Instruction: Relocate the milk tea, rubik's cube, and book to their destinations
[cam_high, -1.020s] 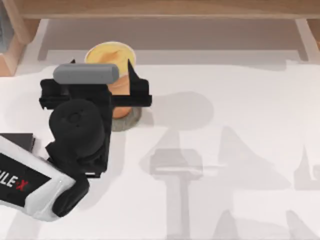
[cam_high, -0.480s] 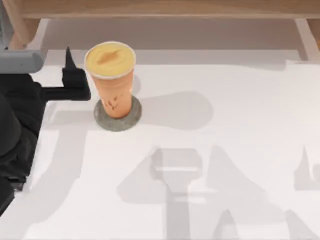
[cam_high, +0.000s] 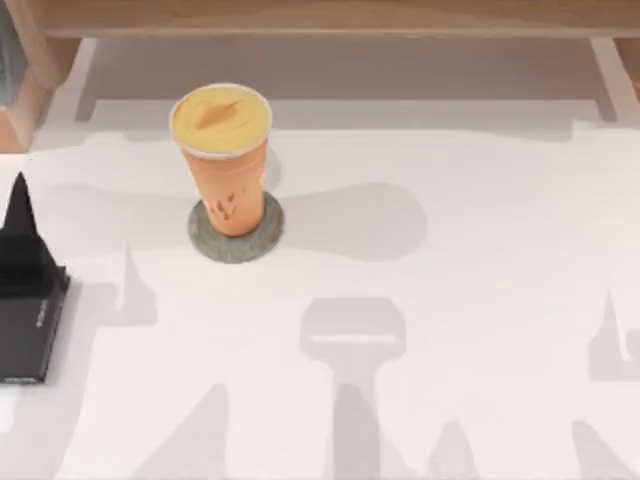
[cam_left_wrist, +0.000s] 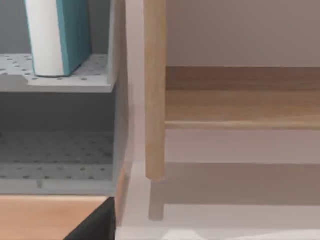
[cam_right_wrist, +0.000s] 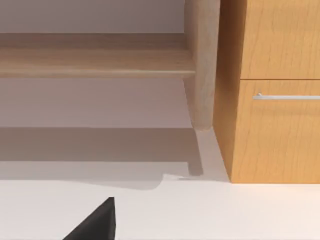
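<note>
A white surface (cam_high: 450, 250) runs up to a wooden frame at the back. The cup (cam_high: 222, 160) stands upright on the coaster (cam_high: 236, 240), left of centre, so that leg looks done. The teal book (cam_left_wrist: 60, 35) stands upright on a perforated grey shelf (cam_left_wrist: 55, 80) ahead of the left wrist camera. Left of the cup, a dark fingertip of the left hand (cam_high: 20, 235) juts over the flat black book (cam_high: 28, 330); whether it is open cannot be told, nor for the right hand. The left arm seems nearer the teal book.

white table (cam_high: 480, 200), wooden shelf (cam_right_wrist: 95, 55), drawer cabinet (cam_right_wrist: 280, 125)
</note>
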